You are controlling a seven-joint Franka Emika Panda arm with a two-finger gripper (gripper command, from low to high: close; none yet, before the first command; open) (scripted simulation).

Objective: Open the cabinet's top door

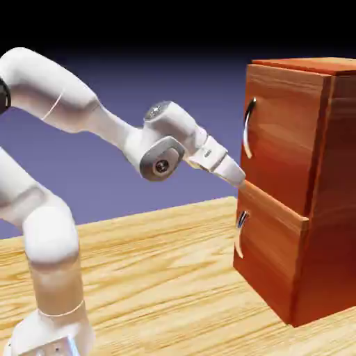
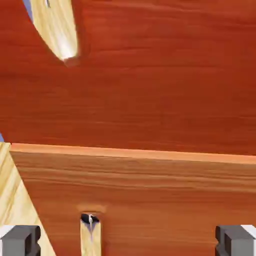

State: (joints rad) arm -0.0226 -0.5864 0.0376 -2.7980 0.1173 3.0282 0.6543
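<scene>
At the cabinet front, exterior view's right:
Cabinet (image 1: 278,264): upright on the wooden tabletop (image 1: 160,278), long axis vertical.
Top door (image 1: 281,132): above lower panel (image 1: 268,236); faces the exterior view's left; curved handle (image 1: 248,128) runs up-down.
Gripper (image 2: 128,239): fingers wide apart, nothing between; its spread shows only in hand view.
Exterior view only: cabinet top (image 1: 313,65).
Edge: pale-orange strip (image 2: 130,152) under top door.
Room: open air left of both handles, exterior view.
</scene>
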